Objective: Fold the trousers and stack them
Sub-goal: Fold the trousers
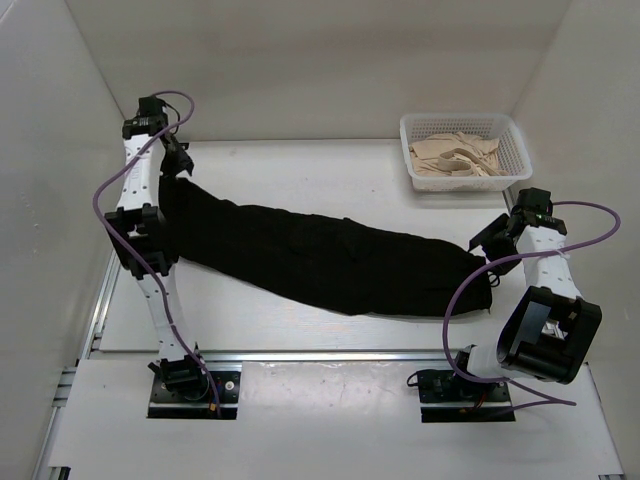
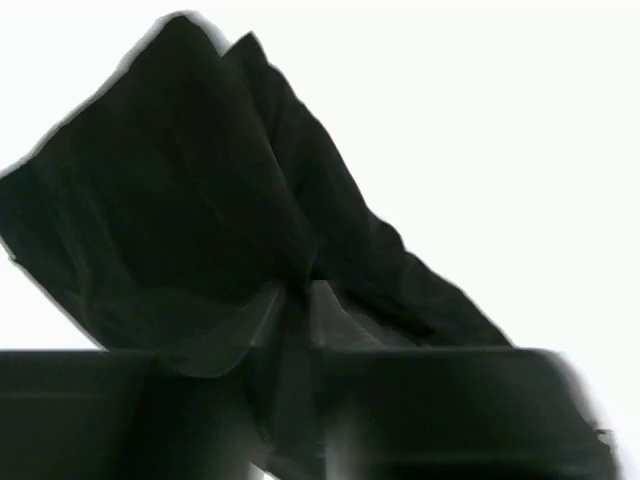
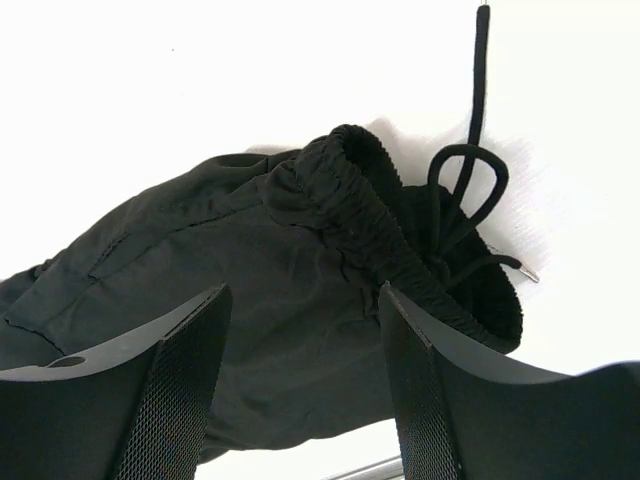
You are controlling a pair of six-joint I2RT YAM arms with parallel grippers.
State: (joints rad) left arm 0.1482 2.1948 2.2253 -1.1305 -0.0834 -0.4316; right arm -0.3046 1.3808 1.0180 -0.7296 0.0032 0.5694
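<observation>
Top external view: finds the trousers (image 1: 330, 255) stretched slantwise across the table (image 1: 300, 165), leg end at the partly open left gripper (image 1: 177, 157) at far left, waistband (image 3: 400, 230) beneath the wide-open, empty right gripper (image 3: 302, 300) at near right; risks the leg end slipping and the cloth bunching if lifted before both sides clamp.

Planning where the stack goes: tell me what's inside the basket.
Crumpled beige garments lie in the basket and cover most of its inside. Anything beneath them, and the basket's floor, is covered and cannot be seen.
</observation>
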